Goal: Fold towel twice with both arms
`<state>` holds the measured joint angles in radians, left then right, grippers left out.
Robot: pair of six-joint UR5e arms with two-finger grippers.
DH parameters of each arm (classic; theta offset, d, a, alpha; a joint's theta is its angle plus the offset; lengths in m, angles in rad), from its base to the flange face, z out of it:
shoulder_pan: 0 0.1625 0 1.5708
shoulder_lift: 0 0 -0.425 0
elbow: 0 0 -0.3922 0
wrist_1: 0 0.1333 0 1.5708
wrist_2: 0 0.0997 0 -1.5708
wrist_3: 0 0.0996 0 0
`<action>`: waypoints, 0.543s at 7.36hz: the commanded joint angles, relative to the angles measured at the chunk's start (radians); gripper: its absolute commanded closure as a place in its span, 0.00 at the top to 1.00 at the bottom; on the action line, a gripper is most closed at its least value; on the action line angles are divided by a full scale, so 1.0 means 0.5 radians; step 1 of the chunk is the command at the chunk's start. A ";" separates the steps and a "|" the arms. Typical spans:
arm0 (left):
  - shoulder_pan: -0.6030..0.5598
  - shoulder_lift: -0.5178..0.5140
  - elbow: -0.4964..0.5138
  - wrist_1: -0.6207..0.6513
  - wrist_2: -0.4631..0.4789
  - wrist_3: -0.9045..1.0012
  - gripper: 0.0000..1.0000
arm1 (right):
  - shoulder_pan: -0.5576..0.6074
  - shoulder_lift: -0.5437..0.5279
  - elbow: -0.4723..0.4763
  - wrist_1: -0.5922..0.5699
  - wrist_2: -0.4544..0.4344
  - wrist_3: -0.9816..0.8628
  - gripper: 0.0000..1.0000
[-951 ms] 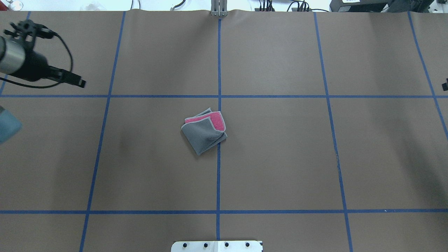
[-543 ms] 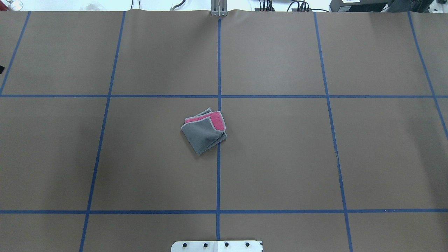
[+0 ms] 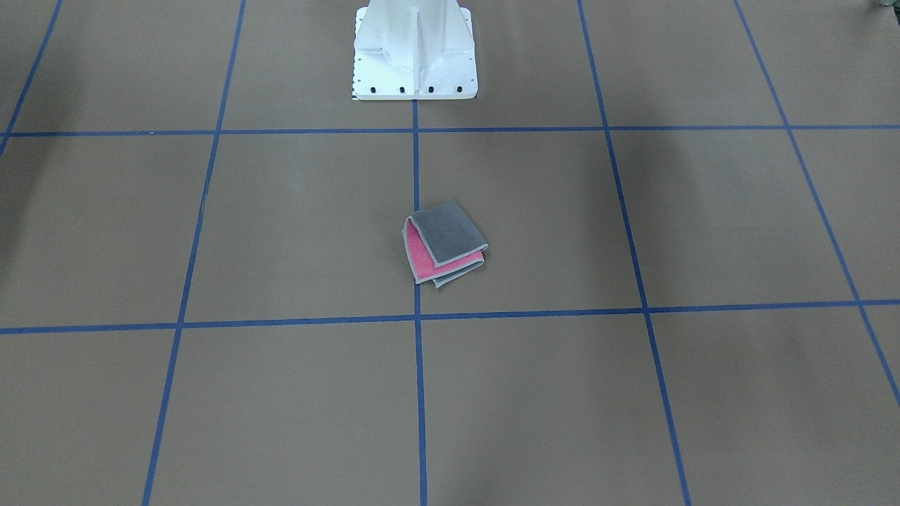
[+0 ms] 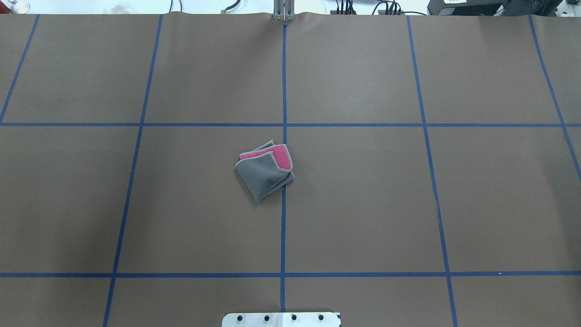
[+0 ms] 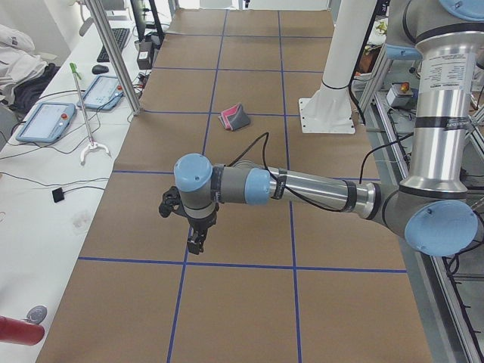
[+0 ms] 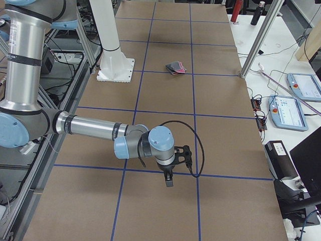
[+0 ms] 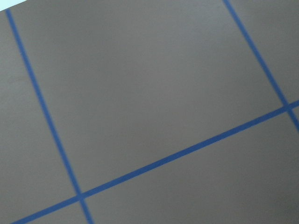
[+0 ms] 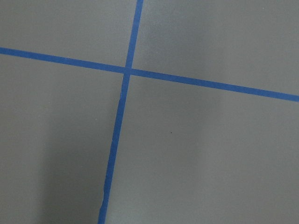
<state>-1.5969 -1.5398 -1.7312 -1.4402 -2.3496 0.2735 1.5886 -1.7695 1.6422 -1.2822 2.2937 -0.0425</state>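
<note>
The towel (image 4: 263, 175) lies folded into a small square at the table's middle, dark grey on top with a pink layer showing at its far edge. It also shows in the front view (image 3: 446, 242) and in both side views (image 5: 236, 117) (image 6: 175, 67). The left gripper (image 5: 195, 246) hangs over the table far to the left of the towel. The right gripper (image 6: 169, 182) hangs far to its right. Both show only in the side views, so I cannot tell whether they are open or shut. The wrist views show only brown table and blue tape lines.
The brown table (image 4: 363, 204) is marked with a blue tape grid. The white pedestal base (image 3: 415, 53) stands at the robot's edge. Metal posts (image 5: 113, 53) and tablets (image 5: 45, 121) (image 6: 303, 85) stand on the far side benches.
The left arm, seen at the overhead view's left edge one second ago, has moved out of that view. The towel has not moved.
</note>
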 commanded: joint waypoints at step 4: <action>-0.086 0.186 -0.111 -0.003 -0.118 -0.407 1.00 | 0.001 -0.001 -0.042 0.015 -0.001 0.014 1.00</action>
<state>-1.6373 -1.4518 -1.7698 -1.4322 -2.4049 0.1676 1.5892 -1.7707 1.6231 -1.2771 2.2937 -0.0383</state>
